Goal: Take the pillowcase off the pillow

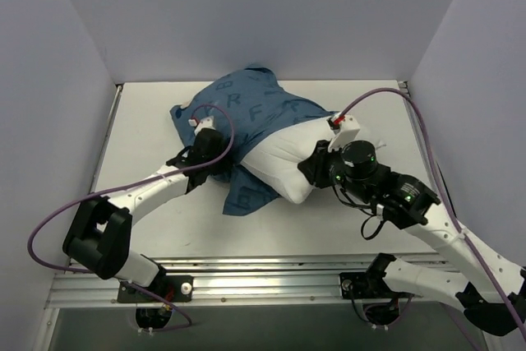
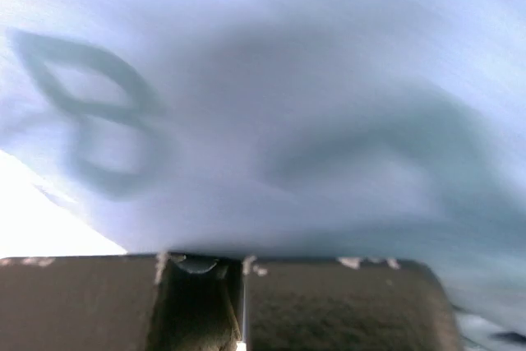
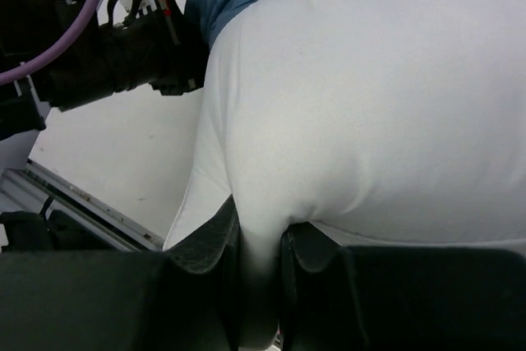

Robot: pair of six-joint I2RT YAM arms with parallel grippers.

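The blue printed pillowcase [image 1: 255, 108] covers the far part of the white pillow [image 1: 288, 158], whose near end lies bare. A loose flap of the pillowcase hangs out at the front [image 1: 246, 195]. My left gripper [image 1: 222, 162] is at the case's left edge. In the left wrist view, blurred pale blue cloth [image 2: 271, 121] fills the frame and lies pressed on the gripper [image 2: 200, 262], which seems shut on it. My right gripper [image 1: 308, 166] is shut on the bare pillow end. The right wrist view shows white pillow fabric [image 3: 370, 104] pinched in the gripper [image 3: 261, 244].
White walls close in the white table [image 1: 148, 137] on the left, back and right. A metal rail [image 1: 271, 273] runs along the near edge. My left arm [image 3: 123, 47] shows in the right wrist view, close beside the pillow. Purple cables [image 1: 411, 113] loop above both arms.
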